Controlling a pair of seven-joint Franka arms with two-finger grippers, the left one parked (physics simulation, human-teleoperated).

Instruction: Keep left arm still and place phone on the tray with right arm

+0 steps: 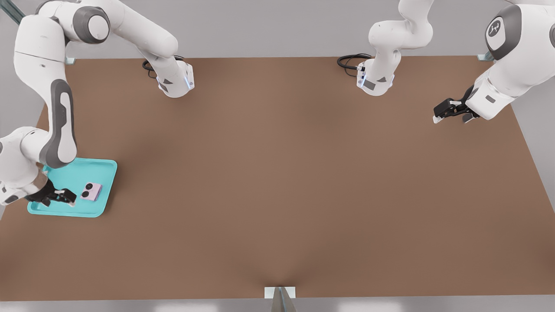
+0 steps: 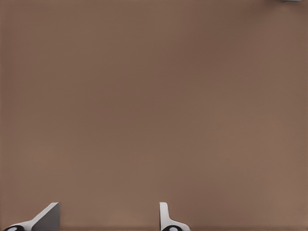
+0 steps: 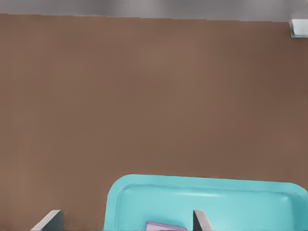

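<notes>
The pale pink-lilac phone [image 1: 91,191], a small rounded slab with two black lenses up, lies flat in the turquoise tray [image 1: 69,175] by the surface's [image 1: 277,182] edge. The claw [image 1: 65,197] hangs just beside it, fingers spread and holding nothing.

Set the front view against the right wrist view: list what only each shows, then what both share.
Only the front view: the whole phone lying flat inside the tray, its two black lenses up, and the right arm's gripper over the tray beside the phone, apart from it, jaws open. Only the right wrist view: the tray's rim close up. Both: turquoise tray, pink phone, brown table.
</notes>
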